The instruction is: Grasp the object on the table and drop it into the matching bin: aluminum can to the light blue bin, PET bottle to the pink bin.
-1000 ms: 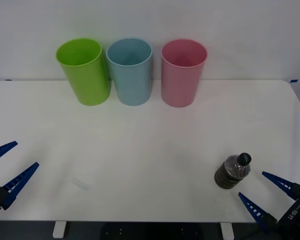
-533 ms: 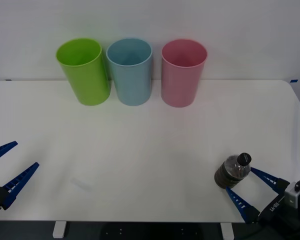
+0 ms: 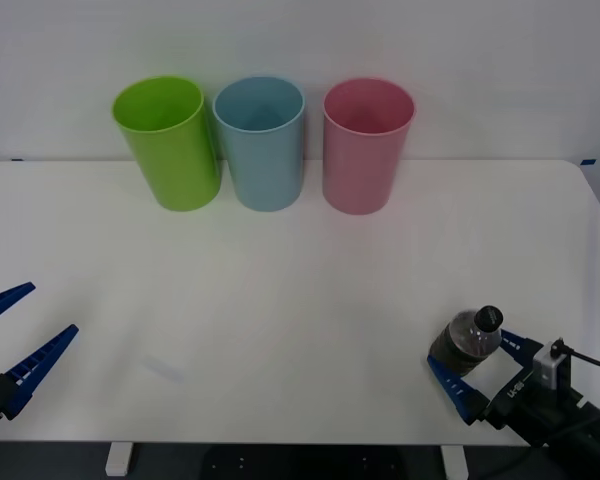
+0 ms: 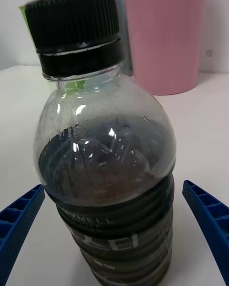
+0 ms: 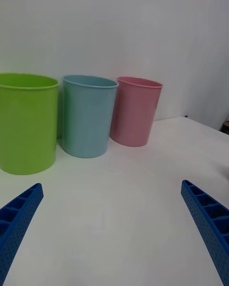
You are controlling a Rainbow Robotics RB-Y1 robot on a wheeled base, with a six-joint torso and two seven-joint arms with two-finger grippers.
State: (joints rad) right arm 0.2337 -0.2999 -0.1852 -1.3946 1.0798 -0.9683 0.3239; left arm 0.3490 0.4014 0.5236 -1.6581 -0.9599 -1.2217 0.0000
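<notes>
The PET bottle (image 3: 464,346) stands upright near the front right corner of the white table (image 3: 300,270), clear with dark brown liquid and a black cap. My right gripper (image 3: 467,351) is open, one blue finger on each side of the bottle's lower body. In the right wrist view the bottle (image 4: 105,162) sits between the open fingers (image 4: 19,224), with small gaps to both. The pink bin (image 3: 366,150) stands at the back, right of the light blue bin (image 3: 261,145). My left gripper (image 3: 52,308) hovers open at the table's front left.
A lime green bin (image 3: 170,145) stands left of the light blue one. The left wrist view shows green (image 5: 26,124), light blue (image 5: 88,117) and pink (image 5: 136,112) bins in a row. The table's front edge lies just in front of the bottle.
My right gripper has advanced toward the bottle, from in front of and beside it to straddling it. The bottle, the bins and the left arm have not moved.
</notes>
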